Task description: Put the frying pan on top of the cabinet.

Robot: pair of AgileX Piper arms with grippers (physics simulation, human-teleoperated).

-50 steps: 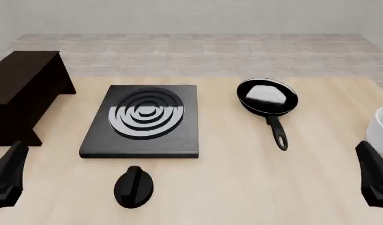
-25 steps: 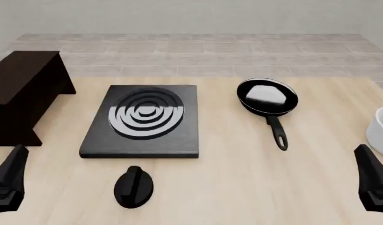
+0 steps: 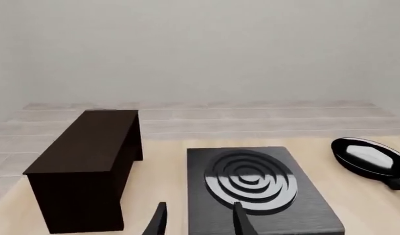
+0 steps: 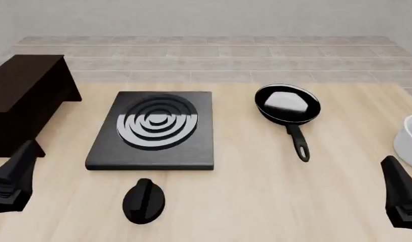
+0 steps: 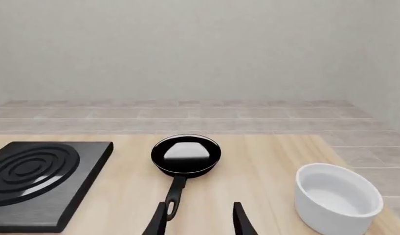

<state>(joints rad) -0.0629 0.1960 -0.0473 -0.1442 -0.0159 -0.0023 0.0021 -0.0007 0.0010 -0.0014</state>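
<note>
Pan (image 4: 287,104) sits flat on the table (image 4: 260,191), just right of the stove plate (image 4: 154,129), handle (image 4: 298,141) pointing back toward the arms. Cabinet (image 4: 23,96) stands on the far side of the plate from the pan, well apart from it, top bare.

Right gripper (image 5: 198,220): fingers parted, a modest gap, nothing held; in its wrist view the handle end lies just ahead of the fingertips. Left gripper (image 3: 198,221): fingers parted likewise, empty, near the plate's front edge.

Step in hand, as I judge it: the reach for the pan, just begun, the left arm starting to move up and forward. The right arm is the nearer one. Best to come down over the mid-handle with the fingers straddling it crosswise, close firmly, lift level so the pan does not swing, and carry it high over the plate to the cabinet.

Count: one pan, one cabinet, one plate, one black knob (image 4: 144,200) in front of the plate, one white bowl (image 5: 337,197) right of the pan, two grippers.
</note>
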